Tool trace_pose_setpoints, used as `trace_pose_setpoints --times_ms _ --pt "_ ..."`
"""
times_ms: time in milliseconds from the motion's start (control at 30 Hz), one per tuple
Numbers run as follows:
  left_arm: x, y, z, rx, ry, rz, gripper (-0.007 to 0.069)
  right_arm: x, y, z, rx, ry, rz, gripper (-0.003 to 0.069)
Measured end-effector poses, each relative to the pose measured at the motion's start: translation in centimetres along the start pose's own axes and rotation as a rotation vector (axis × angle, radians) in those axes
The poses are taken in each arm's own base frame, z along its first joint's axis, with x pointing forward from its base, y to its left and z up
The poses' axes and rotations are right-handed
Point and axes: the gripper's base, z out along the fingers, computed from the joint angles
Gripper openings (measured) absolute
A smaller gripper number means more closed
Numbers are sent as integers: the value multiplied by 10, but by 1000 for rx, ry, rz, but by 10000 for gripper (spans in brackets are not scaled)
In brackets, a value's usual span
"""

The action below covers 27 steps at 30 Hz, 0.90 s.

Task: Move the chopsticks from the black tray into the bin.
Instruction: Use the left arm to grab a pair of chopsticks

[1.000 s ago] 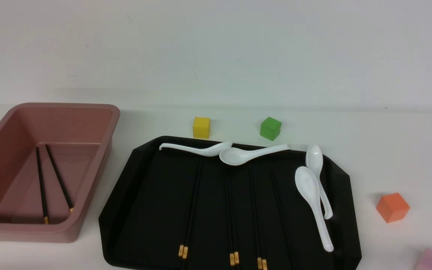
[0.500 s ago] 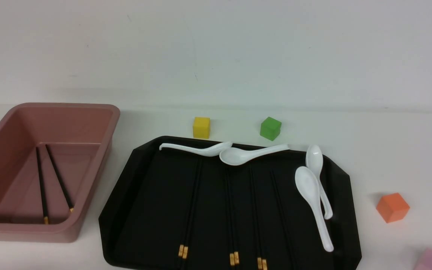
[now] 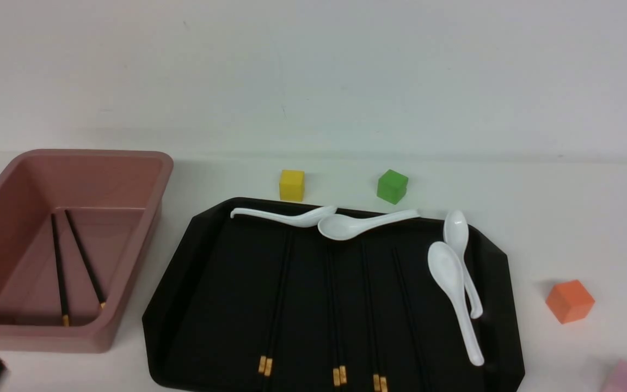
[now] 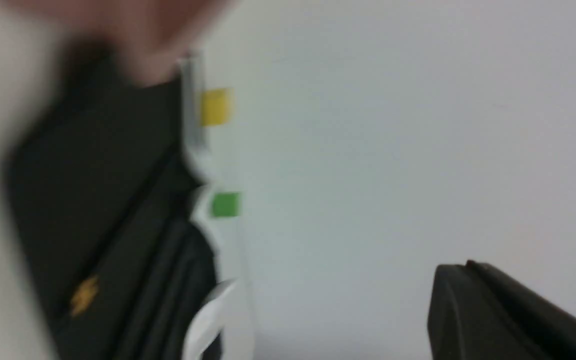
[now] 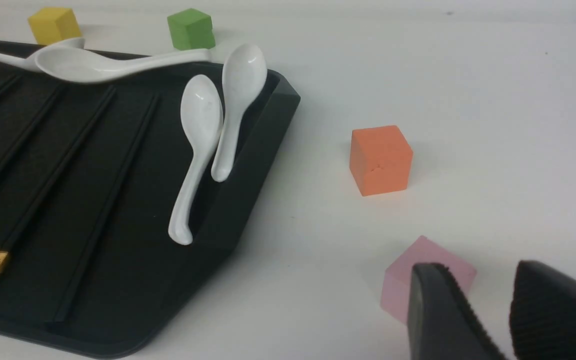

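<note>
Biggest item: the black tray [image 3: 194,283], filling the lower centre of the front view on the white table [image 3: 564,218]. On it the chopsticks [image 3: 278,305] lie flat in pairs, running top to bottom of the frame, with their gold bands at the bottom edge. I count three banded pairs. There is a further dark line right of them, and I can't tell what it is. Four white spoons [image 3: 452,283] are also on the tray. Two lie along the upper rim with their bowls meeting near the middle. Two sit side by side at the right rim.

Next, the bin [image 3: 153,218] at the left of the frame, just beside the tray with a strip of table between them. Inside is one chopstick pair [image 3: 60,272], flat on the floor. The sticks are close together toward the top of the frame and splay toward the bottom, where the gold ends are.

Cubes sit on the table, outside both containers. The yellow cube [image 3: 292,185] and green cube [image 3: 392,186] are above the tray's upper rim. The orange cube [image 3: 569,301] is right of the tray, and the pink cube [image 3: 626,377] is in the bottom-right corner.

The right gripper [image 5: 488,280] is at the lower right of its wrist view, near the pink cube, with its fingers apart and nothing between them. The left gripper [image 4: 468,272] has its fingers pressed together and holds nothing. Its wrist view is badly blurred.
</note>
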Motion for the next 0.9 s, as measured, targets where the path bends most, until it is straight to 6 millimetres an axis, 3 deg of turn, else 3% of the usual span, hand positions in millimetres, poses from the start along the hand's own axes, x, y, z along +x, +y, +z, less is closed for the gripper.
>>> trace_pose_setpoints --times_ms 133,267,333,433,533,767,900 --pt "-2 -43 12 -97 75 249 -13 0 0 0 0 0 0 239" --pt "-2 -62 45 -455 360 495 -13 0 0 0 0 0 -1 239" --pt "-3 -62 57 -571 463 534 -13 0 0 0 0 0 -1 239" --pt "-8 -60 93 -834 761 620 -13 0 0 0 0 0 -1 239" --pt "-12 -53 121 -917 880 603 -13 0 0 0 0 0 -1 239" --pt "-12 -38 179 -916 951 466 -13 0 0 0 0 0 -1 239" --pt "-11 -28 199 -935 970 426 -13 0 0 0 0 0 0 239"
